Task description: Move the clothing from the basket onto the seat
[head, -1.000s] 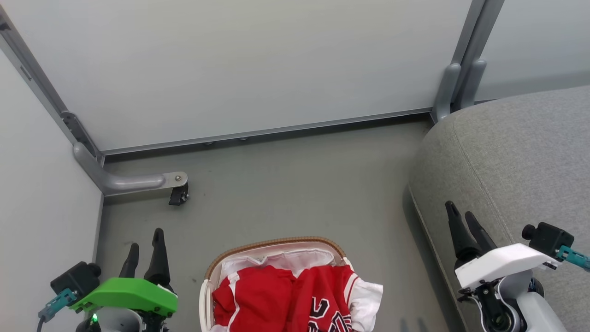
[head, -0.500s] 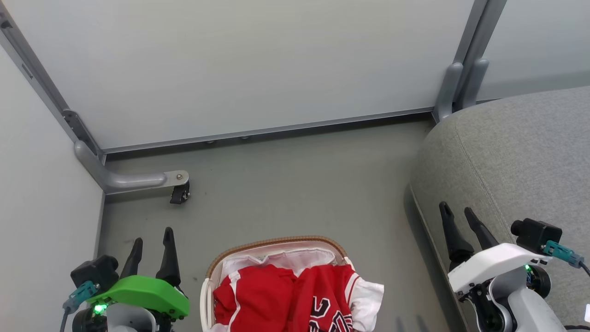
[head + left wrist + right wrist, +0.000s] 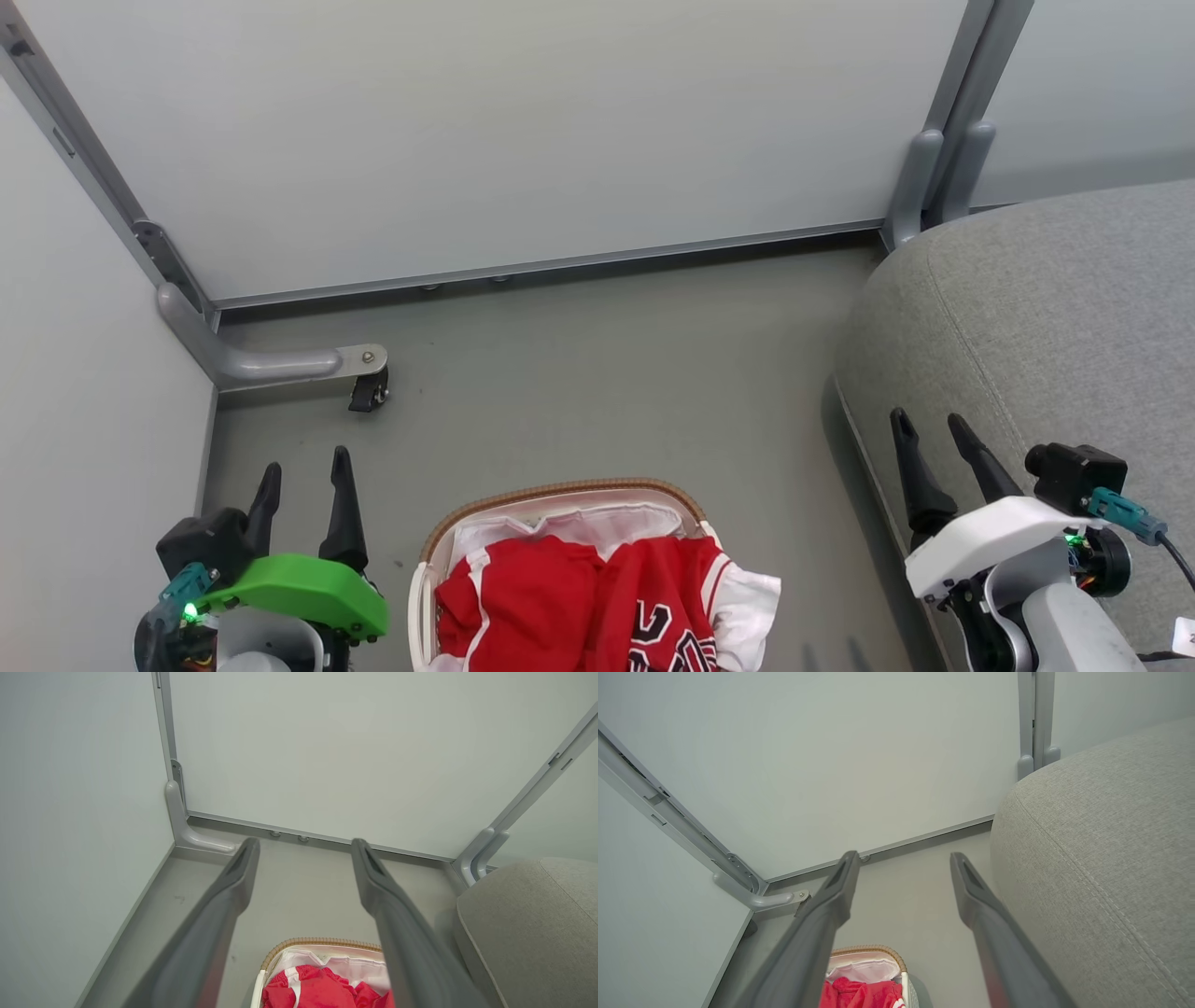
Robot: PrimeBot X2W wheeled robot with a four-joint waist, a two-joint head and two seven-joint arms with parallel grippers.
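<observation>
Where the head view looks down on the grey floor (image 3: 607, 373), the left gripper (image 3: 306, 462) is seen at the lower left, under its green housing. Its two dark fingers are spread apart and nothing is held between them. The right gripper (image 3: 928, 420) is seen at the lower right, under a white housing. Its fingers are likewise parted and empty, and they are set against the near edge of the seat (image 3: 1046, 327); whether that edge is touched cannot be told.

The clothing (image 3: 560, 607) is found in the basket (image 3: 560, 487), at the bottom middle of the head view between the two grippers and apart from both. It is heaped as crumpled red fabric. Black-and-white numbers (image 3: 658, 635) are shown on the right-hand piece, and a white-trimmed part is draped over the basket's right rim. The white liner (image 3: 597, 523) is exposed at the far end of the basket, under the brown woven rim.

The seat is placed to the right of the basket, with a strip of floor left between them, and no red fabric is seen on it. A pale wall panel (image 3: 513, 140) is set behind the floor, and a small black caster (image 3: 366, 397) on a grey bracket is seen at the left corner.

In each wrist view the far end of the basket and some red cloth are shown low between the parted fingers.
</observation>
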